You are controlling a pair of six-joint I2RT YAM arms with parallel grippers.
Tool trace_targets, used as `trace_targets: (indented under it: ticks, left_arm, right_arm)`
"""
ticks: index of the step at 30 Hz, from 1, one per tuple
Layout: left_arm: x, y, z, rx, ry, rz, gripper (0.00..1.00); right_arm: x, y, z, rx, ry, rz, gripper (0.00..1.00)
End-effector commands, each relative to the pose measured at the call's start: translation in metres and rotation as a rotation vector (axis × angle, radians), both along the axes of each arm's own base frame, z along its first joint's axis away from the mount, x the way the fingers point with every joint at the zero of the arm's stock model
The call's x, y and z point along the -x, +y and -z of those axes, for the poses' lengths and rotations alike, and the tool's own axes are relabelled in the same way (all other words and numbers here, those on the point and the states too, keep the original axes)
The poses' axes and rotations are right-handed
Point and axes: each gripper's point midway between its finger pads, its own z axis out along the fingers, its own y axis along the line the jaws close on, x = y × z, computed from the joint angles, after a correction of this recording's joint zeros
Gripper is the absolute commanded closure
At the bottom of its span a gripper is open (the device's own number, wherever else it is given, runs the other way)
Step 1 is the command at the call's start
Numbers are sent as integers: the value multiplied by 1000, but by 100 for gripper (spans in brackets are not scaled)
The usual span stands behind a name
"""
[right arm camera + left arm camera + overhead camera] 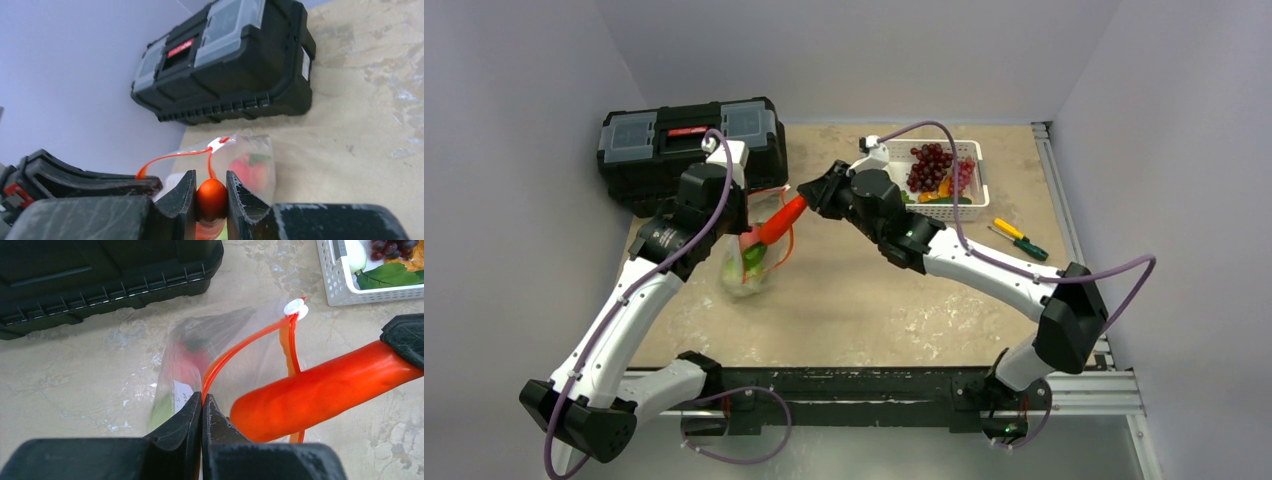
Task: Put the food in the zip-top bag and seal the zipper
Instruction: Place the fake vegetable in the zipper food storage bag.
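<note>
Gently slide carrot, clamped in right gripper, thick end first into bag mouth; hold left gripper, pinched on zipper, taut.

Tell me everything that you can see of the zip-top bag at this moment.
The zip-top bag is clear, crinkly plastic with a white label. Its orange-red zipper stands open, with the white slider at one end. The left pincer is shut on one lip of the mouth. A red piece and a green piece lie inside. The carrot, held by the right pincer, points into the mouth.
</note>
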Motion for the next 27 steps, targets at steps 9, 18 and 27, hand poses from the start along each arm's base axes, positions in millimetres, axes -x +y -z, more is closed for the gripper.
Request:
trace_targets:
  ticks: [9, 18, 27]
  left_arm:
    - [-7, -1, -20, 40, -60, -15, 100]
    - [-8, -2, -18, 42, -53, -13, 100]
    - [-8, 0, -17, 36, -52, -22, 100]
  right_arm:
    - [37, 65, -12, -55, -138, -37, 100]
    - [58, 81, 14, 93, -190, -145, 91]
    - [57, 70, 36, 339, -122, -170, 38]
